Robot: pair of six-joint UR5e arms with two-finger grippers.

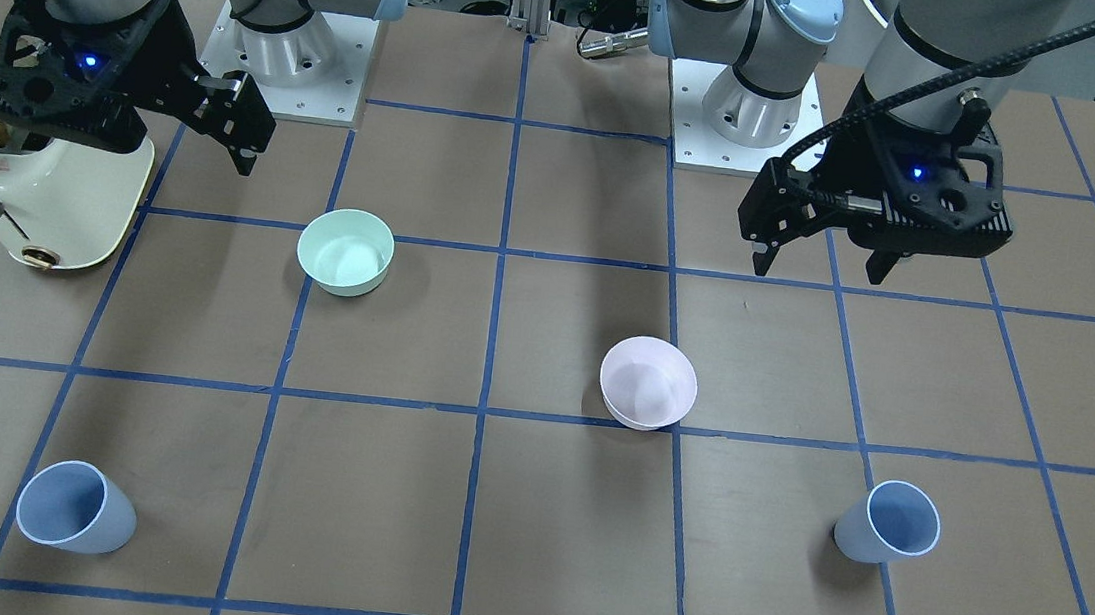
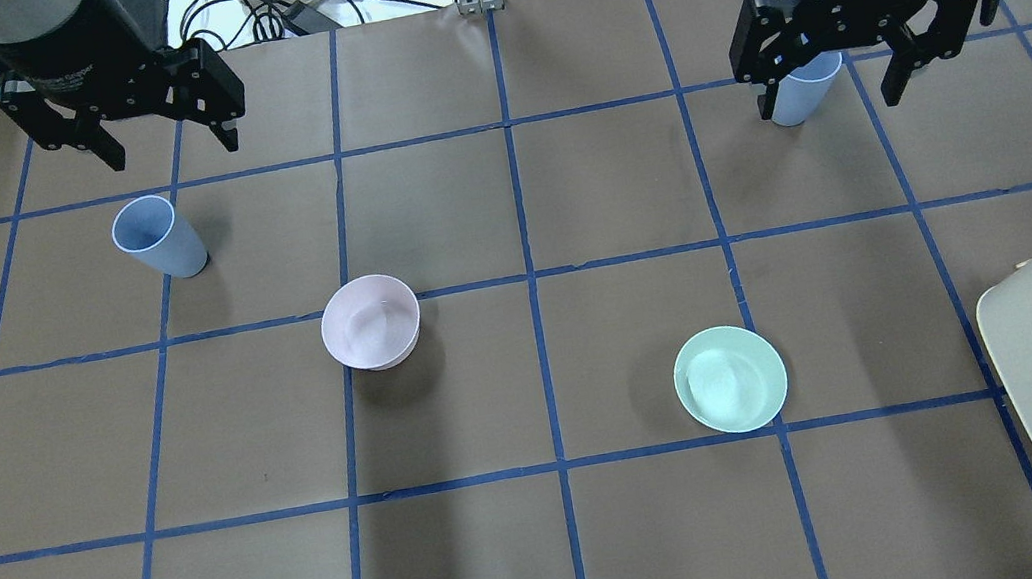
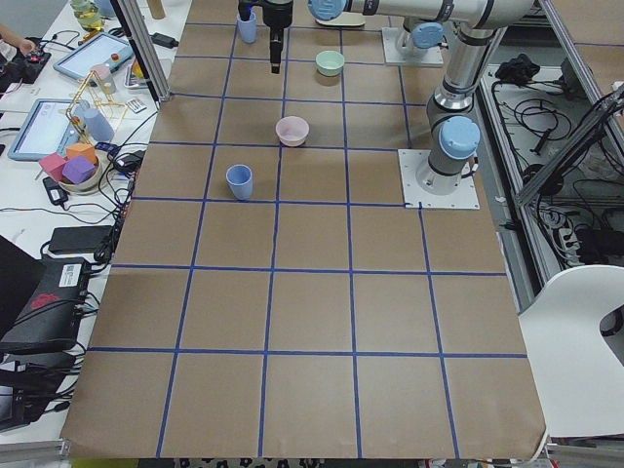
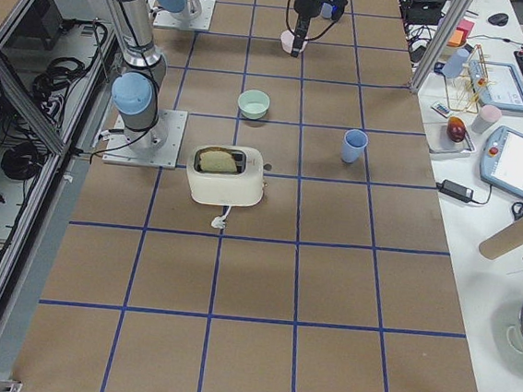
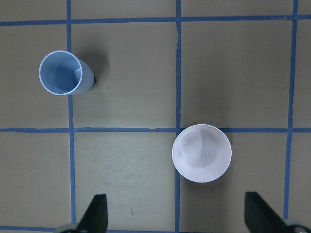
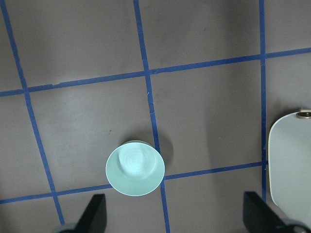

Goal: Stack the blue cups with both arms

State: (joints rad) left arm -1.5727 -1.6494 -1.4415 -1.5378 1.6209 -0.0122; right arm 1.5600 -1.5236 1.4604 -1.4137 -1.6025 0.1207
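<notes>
One blue cup [image 1: 888, 522] far from the splayed left gripper [image 1: 820, 269], other blue cup [image 1: 76, 507] far from the splayed right gripper [image 6: 177, 213]

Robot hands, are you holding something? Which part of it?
Nothing is held. The left gripper and the right gripper are both open and empty, up above the table. Both blue cups stand free on it.
</notes>
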